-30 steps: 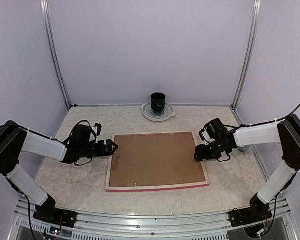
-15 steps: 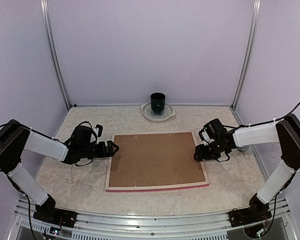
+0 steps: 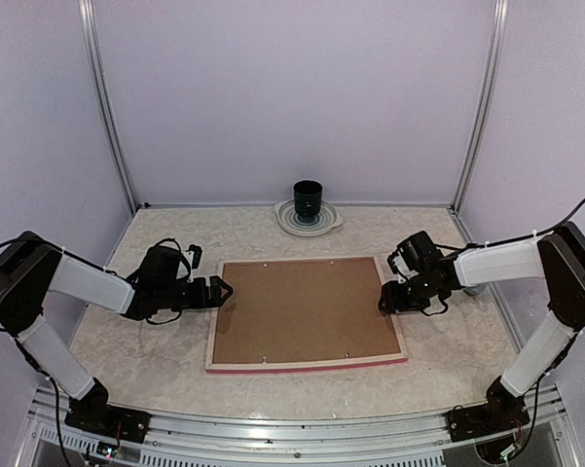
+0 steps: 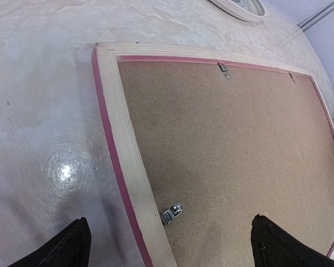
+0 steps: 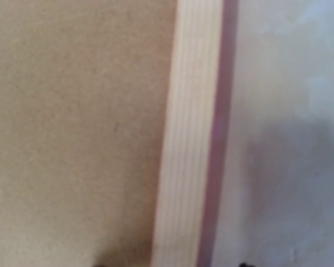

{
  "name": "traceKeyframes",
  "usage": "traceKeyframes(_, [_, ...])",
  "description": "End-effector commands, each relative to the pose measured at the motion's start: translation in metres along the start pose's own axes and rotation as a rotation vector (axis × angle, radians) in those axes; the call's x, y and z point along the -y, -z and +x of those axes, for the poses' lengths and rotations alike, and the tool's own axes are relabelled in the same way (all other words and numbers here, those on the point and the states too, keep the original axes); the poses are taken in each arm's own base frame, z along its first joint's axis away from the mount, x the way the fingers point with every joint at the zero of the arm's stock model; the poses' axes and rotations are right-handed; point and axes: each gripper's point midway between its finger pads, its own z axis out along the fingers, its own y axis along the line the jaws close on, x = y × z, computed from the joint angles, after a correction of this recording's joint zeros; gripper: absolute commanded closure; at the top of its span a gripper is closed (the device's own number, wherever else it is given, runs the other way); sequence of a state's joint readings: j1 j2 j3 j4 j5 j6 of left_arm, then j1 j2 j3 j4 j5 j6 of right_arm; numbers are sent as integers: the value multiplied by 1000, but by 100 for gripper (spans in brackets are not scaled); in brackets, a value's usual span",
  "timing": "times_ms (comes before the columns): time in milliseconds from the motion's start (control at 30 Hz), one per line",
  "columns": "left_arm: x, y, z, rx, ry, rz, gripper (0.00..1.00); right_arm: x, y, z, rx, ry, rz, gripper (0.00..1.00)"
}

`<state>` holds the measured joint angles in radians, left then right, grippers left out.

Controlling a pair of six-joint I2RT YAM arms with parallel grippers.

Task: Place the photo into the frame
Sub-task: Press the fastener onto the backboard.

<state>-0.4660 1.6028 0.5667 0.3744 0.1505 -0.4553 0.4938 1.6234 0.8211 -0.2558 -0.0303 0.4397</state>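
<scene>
The frame [image 3: 307, 362] lies flat at the centre of the table [image 3: 156, 350], back side up. Its pale wood rim [image 4: 125, 156] faces the camera, with a pink edge showing along the outer sides. A brown backing board [image 3: 307, 309] fills the opening inside the rim. In the left wrist view, small metal clips [image 4: 172, 213] sit at the inner edge of the rim, one on the near left side and others along the far side.

Left gripper [image 3: 219, 289]: positioned low at the frame's left rim, near its far corner. In the left wrist view the left gripper [image 4: 169, 218] has its jaws spread wide. One finger [image 4: 72, 245] is over the bare table and the other is over the backing board [image 4: 228, 144], with the rim between them. Nothing is held.

Right gripper [image 3: 387, 300]: positioned low at the frame's right rim. The right wrist view is close and blurred. It shows the rim [image 5: 186, 139] running vertically, the backing board [image 5: 72, 122] on one side and the table on the other. Only two dark slivers of the fingers show at the bottom edge, set apart on either side of the rim, so the jaws read as parted and empty.

At the far edge of the table, a dark cup [image 3: 308, 197] stands on a pale plate [image 3: 284, 216], well apart from the frame.
</scene>
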Motion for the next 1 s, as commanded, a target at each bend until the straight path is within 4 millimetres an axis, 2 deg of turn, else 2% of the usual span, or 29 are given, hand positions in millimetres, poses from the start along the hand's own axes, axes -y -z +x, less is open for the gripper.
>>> traceKeyframes(0, [2,-1,-5,17,-1,15,1,6,-1,5,-8,-16,11,47])
traceKeyframes(500, [1,-1,-4,10,0,7,1,11,-5,20,-49,4,22,56])
traceKeyframes(967, [-6,5,-9,41,7,-40,1,13,12,17,-55,25,48,54])
